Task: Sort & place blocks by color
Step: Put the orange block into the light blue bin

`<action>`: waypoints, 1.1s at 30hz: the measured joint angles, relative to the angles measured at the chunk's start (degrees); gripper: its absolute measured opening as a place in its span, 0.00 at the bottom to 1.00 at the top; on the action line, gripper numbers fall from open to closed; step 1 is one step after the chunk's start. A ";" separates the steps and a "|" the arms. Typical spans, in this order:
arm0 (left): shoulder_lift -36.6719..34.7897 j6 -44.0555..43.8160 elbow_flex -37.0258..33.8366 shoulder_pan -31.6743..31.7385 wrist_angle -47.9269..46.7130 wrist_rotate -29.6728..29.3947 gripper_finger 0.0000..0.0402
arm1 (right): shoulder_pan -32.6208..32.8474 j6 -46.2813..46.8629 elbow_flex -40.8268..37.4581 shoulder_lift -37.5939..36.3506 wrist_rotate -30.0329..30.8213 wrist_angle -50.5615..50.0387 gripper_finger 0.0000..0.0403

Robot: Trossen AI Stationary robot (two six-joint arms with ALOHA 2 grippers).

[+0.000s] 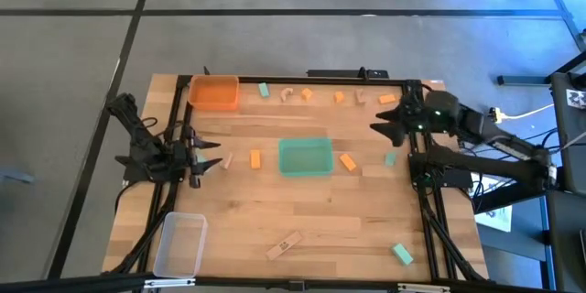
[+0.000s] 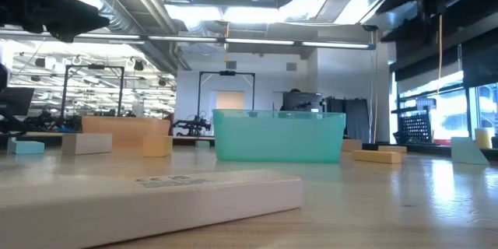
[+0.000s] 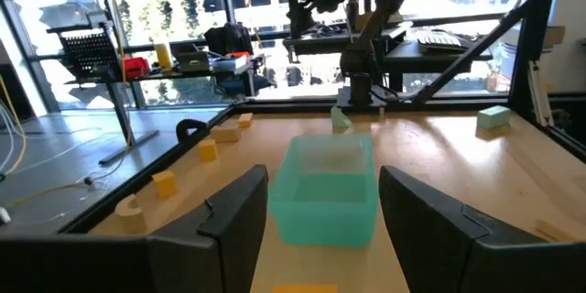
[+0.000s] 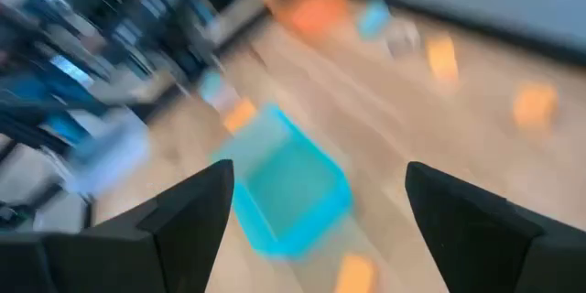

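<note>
Small orange, mint-green and pale wood blocks lie scattered on the wooden table. A row of them runs along the far edge, among them an orange block (image 1: 339, 98) and a mint block (image 1: 264, 91). Another orange block (image 1: 255, 158) and a wood block (image 1: 228, 160) lie left of the green tray (image 1: 305, 157). A long wood block (image 1: 285, 245) and a mint block (image 1: 402, 254) lie near the front edge. My left gripper (image 1: 216, 156) stands open at the table's left, pointing level at the green tray (image 3: 325, 192). My right gripper (image 1: 380, 125) hangs open above the right side, holding nothing.
An orange tray (image 1: 215, 92) stands at the far left corner and a clear tray (image 1: 180, 243) at the near left corner. A black frame (image 1: 302, 78) borders the table. Bare wood lies between the green tray and the front edge.
</note>
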 joint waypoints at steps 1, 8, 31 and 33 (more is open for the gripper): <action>0.00 0.88 0.53 0.00 0.00 -0.26 0.50 | 0.00 1.13 1.62 2.23 -0.42 -2.59 0.80; 0.20 5.26 5.24 0.00 -0.06 -2.43 0.50 | 0.02 4.24 8.54 16.81 -8.76 -11.38 0.80; 23.71 5.42 28.17 0.00 -6.12 -13.90 0.50 | 10.19 8.45 11.67 48.11 -5.75 -12.31 0.80; 25.98 5.39 30.33 0.02 -7.35 -14.85 0.50 | 11.06 8.46 11.67 49.85 -4.05 -12.30 0.80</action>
